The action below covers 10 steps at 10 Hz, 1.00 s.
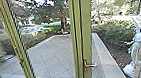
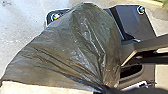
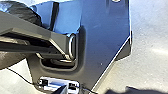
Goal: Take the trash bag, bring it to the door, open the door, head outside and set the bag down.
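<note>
The dark trash bag (image 2: pixel 75 47) spreads wide in the left wrist view, its folds drawn together where my left gripper (image 2: pixel 102 88) is shut on its gathered neck. Part of the same bag (image 3: pixel 23 11) shows beyond the jointed bar in the right wrist view. Ahead in the head view stands the green-framed glass door (image 1: pixel 86 28), with a metal lever handle (image 1: pixel 89 65) low on its upright. Whether that door is fully closed I cannot tell. A dark, unclear edge lies low in the right wrist view, and the state of my right gripper is unclear.
Past the glass lies a paved terrace (image 1: pixel 50 54) with a pale stone border (image 1: pixel 107 56). A white statue (image 1: pixel 136 43) stands on the right beside bushes (image 1: pixel 115 34). Another green frame post (image 1: pixel 18 47) rises on the left.
</note>
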### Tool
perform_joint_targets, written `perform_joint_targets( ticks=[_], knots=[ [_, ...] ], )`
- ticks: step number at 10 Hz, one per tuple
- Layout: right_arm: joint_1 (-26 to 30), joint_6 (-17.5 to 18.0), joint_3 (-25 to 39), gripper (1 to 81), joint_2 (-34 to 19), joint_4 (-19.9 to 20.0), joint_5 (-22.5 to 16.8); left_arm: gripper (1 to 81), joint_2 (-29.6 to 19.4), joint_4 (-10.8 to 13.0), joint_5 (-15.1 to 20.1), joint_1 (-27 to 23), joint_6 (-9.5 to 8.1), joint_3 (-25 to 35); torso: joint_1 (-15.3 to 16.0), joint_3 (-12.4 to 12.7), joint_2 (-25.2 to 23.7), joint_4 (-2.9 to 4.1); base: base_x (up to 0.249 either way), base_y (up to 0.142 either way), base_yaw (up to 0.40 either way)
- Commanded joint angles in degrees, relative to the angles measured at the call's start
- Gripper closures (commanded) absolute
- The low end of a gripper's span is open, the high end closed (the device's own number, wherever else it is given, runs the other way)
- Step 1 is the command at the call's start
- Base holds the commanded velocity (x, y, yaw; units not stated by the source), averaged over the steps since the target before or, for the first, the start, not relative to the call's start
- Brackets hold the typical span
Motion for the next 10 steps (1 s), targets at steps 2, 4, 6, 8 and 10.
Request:
perform_joint_targets(
  ticks=[2, 4, 6, 8, 10],
  knots=[
    [2.06, 0.09, -0.03, 1.0, -0.58, -0.43, -2.78, 81.1, -0.84, 0.77, 3.04, -2.33, 0.24, 0.00, 0.02, 0.00, 0.00, 0.00, 0.000, 0.000, 0.214],
    [2.06, 0.00, -0.03, 1.0, -0.58, -0.43, -2.78, 81.1, -0.84, 0.85, 3.04, -2.33, 0.24, 0.00, 0.00, 0.00, 0.00, 0.00, 0.000, 0.000, 0.221],
    [1.97, 0.00, -0.03, 1.0, -0.58, -0.43, -2.78, 81.1, -0.75, 0.85, 3.04, -2.33, 0.24, 0.00, 0.00, 0.00, 0.00, 0.00, 0.000, 0.000, 0.220],
    [1.97, 0.00, -0.03, 1.0, -0.58, -0.43, -2.78, 81.1, -0.67, 1.29, 3.04, -2.33, 0.24, 0.00, 0.00, 0.00, 0.00, 0.00, 0.000, 0.000, 0.220],
    [2.06, 0.00, -0.03, 1.0, -0.40, -0.61, -2.78, 81.1, -0.67, 1.56, 3.04, -2.33, 0.24, 0.00, 0.00, 0.00, 0.00, 0.00, 0.000, 0.000, 0.217]
  ],
)
